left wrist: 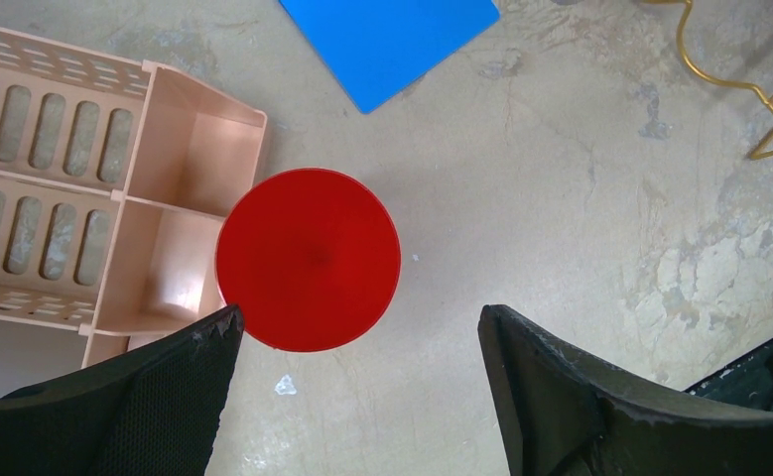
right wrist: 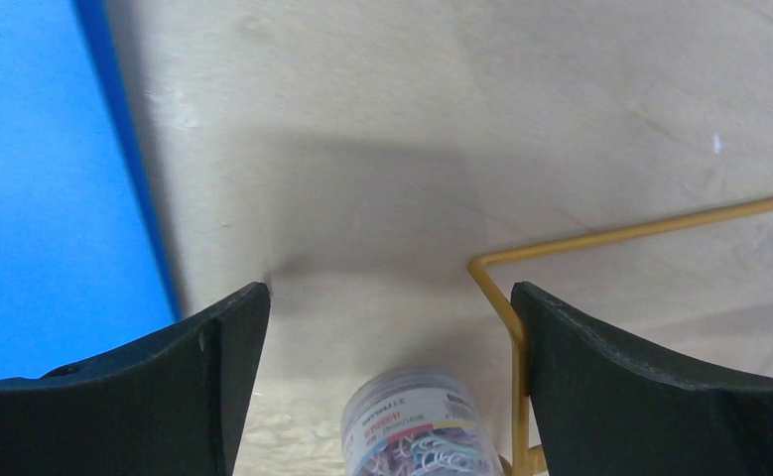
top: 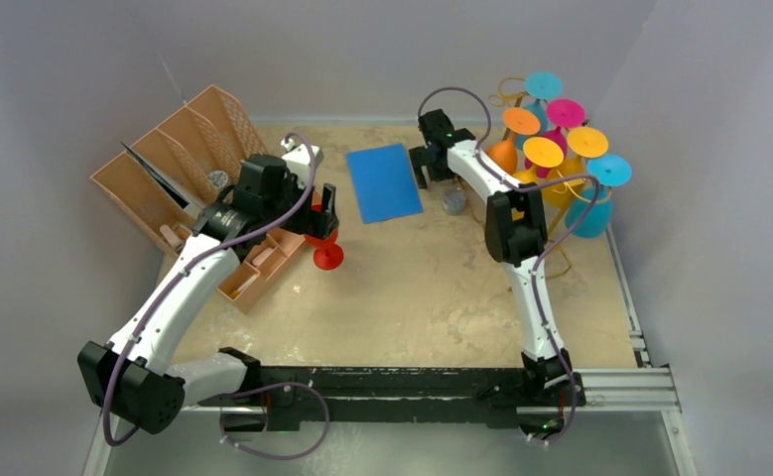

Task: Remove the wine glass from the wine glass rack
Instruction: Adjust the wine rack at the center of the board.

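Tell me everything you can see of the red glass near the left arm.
The red glass is opaque, glossy, plastic-looking. From straight above it shows only a plain round disc with a slightly darker middle; the top view shows a disc low down with a narrower red part rising from it, so it seems to stand vertically. It stands on the table beside a corner of the brown tray; whether they touch I cannot tell. The left gripper hangs open over it, not gripping.
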Tool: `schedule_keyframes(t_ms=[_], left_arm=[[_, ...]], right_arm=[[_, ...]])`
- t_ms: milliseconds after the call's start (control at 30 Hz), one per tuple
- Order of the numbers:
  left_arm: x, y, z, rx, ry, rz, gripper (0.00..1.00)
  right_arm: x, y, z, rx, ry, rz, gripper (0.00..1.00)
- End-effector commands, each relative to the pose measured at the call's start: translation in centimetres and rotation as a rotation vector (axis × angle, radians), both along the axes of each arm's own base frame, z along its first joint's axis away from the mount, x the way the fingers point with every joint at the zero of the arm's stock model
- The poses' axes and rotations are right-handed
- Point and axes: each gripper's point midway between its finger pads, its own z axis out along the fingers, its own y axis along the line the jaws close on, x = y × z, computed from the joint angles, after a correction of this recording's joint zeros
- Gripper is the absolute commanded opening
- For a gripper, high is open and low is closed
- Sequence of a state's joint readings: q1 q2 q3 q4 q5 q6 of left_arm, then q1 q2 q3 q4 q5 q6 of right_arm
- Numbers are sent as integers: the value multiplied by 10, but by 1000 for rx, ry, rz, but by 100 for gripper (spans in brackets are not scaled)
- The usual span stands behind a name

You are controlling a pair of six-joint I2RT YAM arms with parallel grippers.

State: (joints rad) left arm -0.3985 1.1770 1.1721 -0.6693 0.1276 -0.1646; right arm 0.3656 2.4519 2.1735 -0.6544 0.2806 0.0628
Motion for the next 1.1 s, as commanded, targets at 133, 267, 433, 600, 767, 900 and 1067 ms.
schedule_keyframes(t_ms=[133,267,433,600,767,900,1067], left_arm=[[6,1,17,-41,-53,10,87],[6,2,17,-43,-57,13,87],[6,3,18,-48,-60,19,87],[6,5,19,-53,-60,25,87],[6,11,26,-59,-96,57,87],[4,21,41,-72,-171,101,88],[2,33,55,-87,-244,160,89]], right_arm=[[6,49,20,14,-32,133,93],[9,61,32,-50,-72,201,94],[14,71,55,-124,-144,266,97],[16,85,87,-203,-235,346,99],[14,96,118,-215,-309,363,99],[8,102,147,-218,-371,367,99],[-10,111,194,-220,-466,394,99]])
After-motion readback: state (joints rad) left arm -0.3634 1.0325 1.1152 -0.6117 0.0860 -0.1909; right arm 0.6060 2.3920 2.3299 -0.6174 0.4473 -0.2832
